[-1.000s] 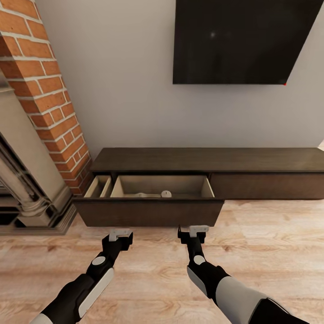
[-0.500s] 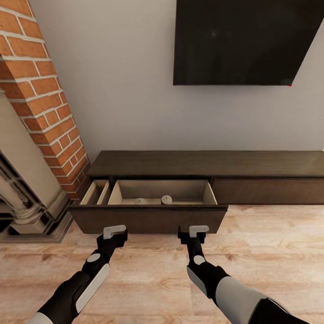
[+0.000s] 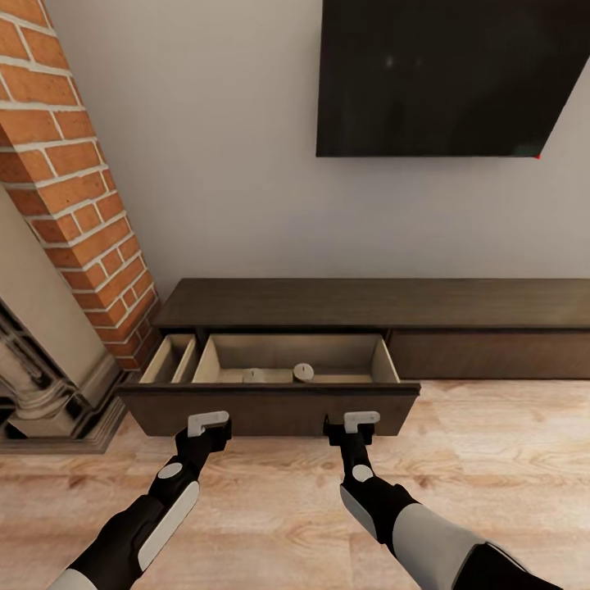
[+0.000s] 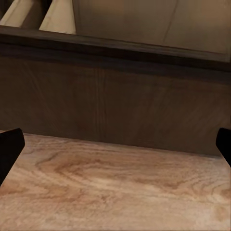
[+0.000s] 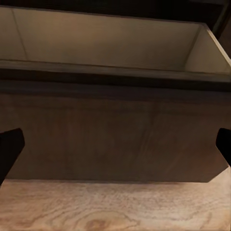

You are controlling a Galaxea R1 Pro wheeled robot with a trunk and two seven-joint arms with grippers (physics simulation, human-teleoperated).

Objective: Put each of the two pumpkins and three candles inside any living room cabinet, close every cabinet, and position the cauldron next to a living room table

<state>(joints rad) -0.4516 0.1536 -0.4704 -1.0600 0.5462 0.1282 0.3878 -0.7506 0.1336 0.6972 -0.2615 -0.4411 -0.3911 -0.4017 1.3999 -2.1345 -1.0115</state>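
Observation:
The cabinet (image 3: 459,305) is a long low dark brown unit against the wall under the TV. Its left drawer (image 3: 270,410) is pulled out, showing a pale beige inside. Two candles, one (image 3: 303,372) and another (image 3: 253,375), lie in the drawer's wide compartment near its front wall. My left gripper (image 3: 208,424) and right gripper (image 3: 352,421) hover just in front of the drawer front, both open with nothing between the fingers. In the left wrist view the dark fingertips (image 4: 9,149) stand wide apart before the drawer front (image 4: 115,106); the right wrist view shows the drawer front (image 5: 115,139) the same way.
A red brick column (image 3: 74,188) and a stone fireplace surround (image 3: 41,385) stand at the left, close to the drawer's end. A black TV (image 3: 442,78) hangs on the wall. A wood floor (image 3: 492,475) stretches to the right and behind the arms.
The whole view has shifted, so the camera moved; the drawer front now sits closer to both grippers. The left gripper edged slightly left. The second candle shows more fully.

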